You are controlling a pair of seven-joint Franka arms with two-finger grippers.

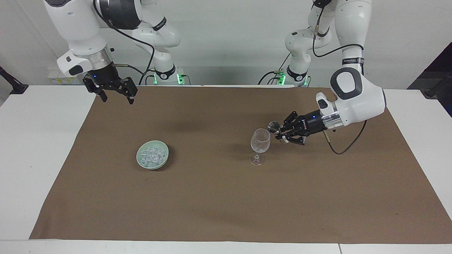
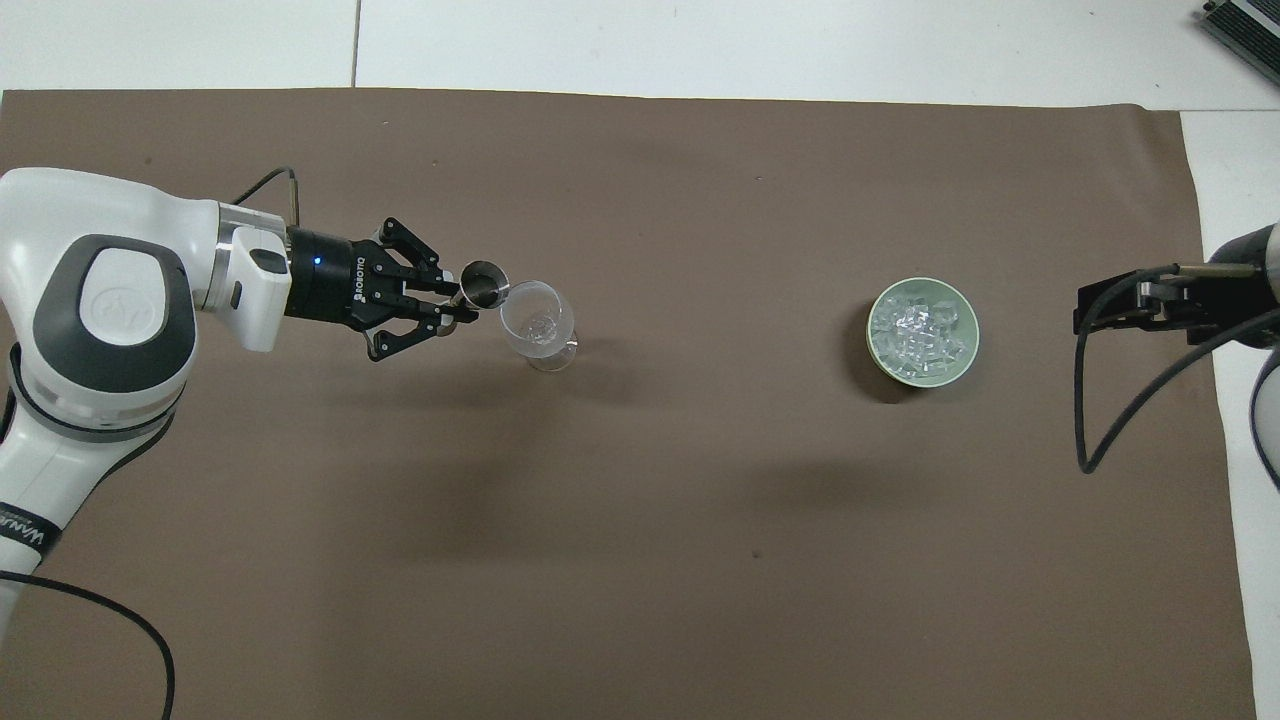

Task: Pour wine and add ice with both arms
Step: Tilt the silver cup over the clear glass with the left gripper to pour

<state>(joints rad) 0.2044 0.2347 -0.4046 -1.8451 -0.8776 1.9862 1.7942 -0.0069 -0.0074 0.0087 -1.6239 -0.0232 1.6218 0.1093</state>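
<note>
Both arms (image 1: 356,102) wear glossy white rounded shells, broken by dark grey-black bands at the joints and a large dark oval ring on the elbow housing (image 2: 120,305). A brushed silver collar sits between each white wrist and its black gripper. The left gripper (image 1: 281,131) is a black linkage body with white lettering along its side and a small blue light; the right gripper (image 1: 114,92) shows the same black links but no blue light. Thin black cables loop from the wrists along the arms. Narrow black straps with white lettering circle the forearms. Green lights glow at both bases.
</note>
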